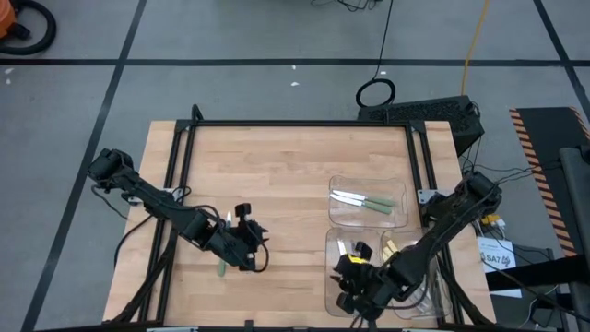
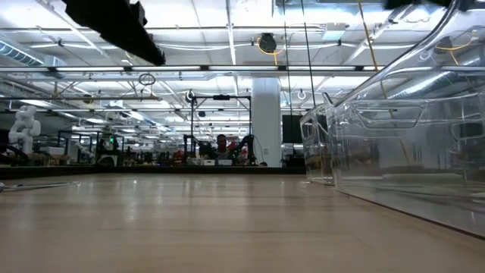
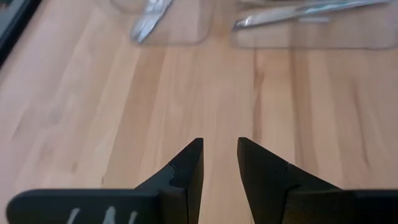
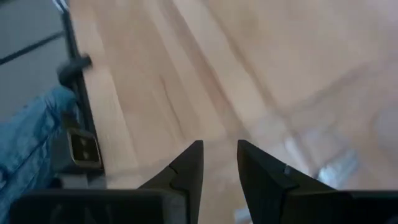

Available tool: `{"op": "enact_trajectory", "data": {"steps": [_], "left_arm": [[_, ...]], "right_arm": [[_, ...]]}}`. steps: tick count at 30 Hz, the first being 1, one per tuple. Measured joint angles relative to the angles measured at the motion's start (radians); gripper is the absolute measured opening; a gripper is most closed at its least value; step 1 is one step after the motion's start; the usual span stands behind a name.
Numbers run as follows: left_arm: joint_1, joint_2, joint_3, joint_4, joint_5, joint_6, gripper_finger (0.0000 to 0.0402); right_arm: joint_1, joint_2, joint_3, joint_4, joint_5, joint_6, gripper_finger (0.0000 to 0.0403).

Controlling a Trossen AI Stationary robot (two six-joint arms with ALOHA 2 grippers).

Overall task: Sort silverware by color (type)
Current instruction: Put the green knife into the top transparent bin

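Observation:
My left gripper (image 1: 247, 242) hovers over the table's left half, open, with bare wood showing between its fingers (image 3: 220, 149). A green-handled utensil (image 1: 221, 268) lies flat on the wood just nearside of it. My right gripper (image 1: 355, 277) hangs above the near clear tray (image 1: 332, 277), open and empty (image 4: 220, 152). Two green-handled utensils (image 1: 367, 200) lie in the far clear tray (image 1: 396, 217). Yellow-handled pieces (image 1: 389, 247) show in the near trays, partly hidden by the right arm. Silver ends (image 3: 146, 22) show through the trays' walls in the left wrist view.
Clear trays (image 2: 394, 136) fill the table's right side. A black frame (image 1: 295, 123) borders the table top. Blue cloth (image 4: 34, 140) shows beyond the table's edge in the right wrist view. Bare wood lies between the two arms.

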Motion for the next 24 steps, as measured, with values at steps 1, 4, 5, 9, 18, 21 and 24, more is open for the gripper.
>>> {"op": "enact_trajectory", "data": {"steps": [1, 4, 5, 9, 18, 21, 24], "left_arm": [[0.000, 0.000, 0.000, -0.017, 0.000, -0.026, 0.0106], [0.000, 0.000, 0.000, -0.084, 0.004, -0.130, 0.0106], [0.000, 0.000, 0.000, -0.112, 0.011, -0.159, 0.0106], [-0.003, 0.000, 0.000, -0.284, 0.026, -0.276, 0.0106], [-0.135, 0.000, -0.051, -0.528, 0.021, -0.614, 0.0106], [-0.193, 0.000, -0.103, -0.543, 0.021, -0.733, 0.0106], [-0.228, 0.000, -0.136, -0.543, 0.024, -0.880, 0.0106]], "right_arm": [[0.005, 0.000, 0.020, -0.002, 0.032, -0.029, 0.0091], [0.013, -0.001, 0.055, -0.001, 0.072, -0.101, 0.0091], [0.013, -0.001, 0.060, -0.002, 0.071, -0.122, 0.0091], [0.014, -0.001, 0.063, -0.016, 0.071, -0.184, 0.0091], [0.014, 0.000, 0.063, -0.074, 0.067, -0.187, 0.0091], [0.015, 0.000, 0.063, -0.074, 0.067, -0.216, 0.0091], [0.013, 0.000, 0.063, -0.074, 0.068, -0.252, 0.0091]]}}
